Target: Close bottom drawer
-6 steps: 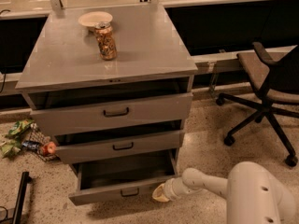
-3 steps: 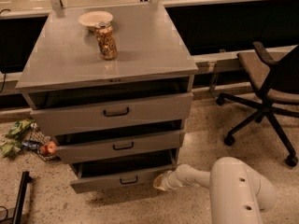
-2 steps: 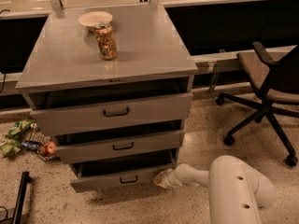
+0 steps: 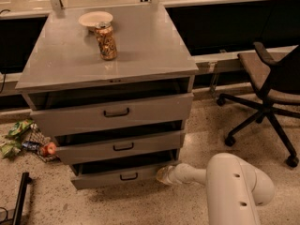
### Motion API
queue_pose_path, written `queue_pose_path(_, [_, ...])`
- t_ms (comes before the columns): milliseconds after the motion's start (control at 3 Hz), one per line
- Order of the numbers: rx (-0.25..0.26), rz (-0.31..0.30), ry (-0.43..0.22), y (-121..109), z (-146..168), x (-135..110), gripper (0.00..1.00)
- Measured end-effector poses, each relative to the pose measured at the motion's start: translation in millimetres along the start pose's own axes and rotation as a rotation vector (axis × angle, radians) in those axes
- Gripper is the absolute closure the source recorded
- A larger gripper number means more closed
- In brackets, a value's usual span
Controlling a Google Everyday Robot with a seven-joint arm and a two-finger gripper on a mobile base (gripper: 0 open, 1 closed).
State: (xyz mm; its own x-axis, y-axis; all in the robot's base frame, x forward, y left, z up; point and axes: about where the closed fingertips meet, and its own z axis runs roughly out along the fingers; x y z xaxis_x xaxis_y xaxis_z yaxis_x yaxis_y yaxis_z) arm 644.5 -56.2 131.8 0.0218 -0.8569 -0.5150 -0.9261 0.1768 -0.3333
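Facing forward, bottom drawer (image 4: 117, 176); jaws at right.

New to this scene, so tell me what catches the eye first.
A grey cabinet fills the centre, ajar at all three levels. The pincer sits low, at the bottom drawer's right end. A jar and bowl stand on top.

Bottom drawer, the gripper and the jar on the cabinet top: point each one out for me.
bottom drawer (image 4: 101, 179): camera view, on its grey front panel, left of centre.
gripper (image 4: 162, 175): camera view, on its tip by the drawer's right end.
jar (image 4: 107, 43): camera view, on its side wall.
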Motion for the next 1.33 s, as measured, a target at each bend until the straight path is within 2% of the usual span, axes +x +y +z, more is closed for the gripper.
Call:
queue_pose_path(667, [0.030, -0.042, 0.005, -19.3, -0.4, 5.6, 1.00])
queue_pose_path(1333, [0.064, -0.062, 0.008, -44.9, 14.3, 15.4, 1.00])
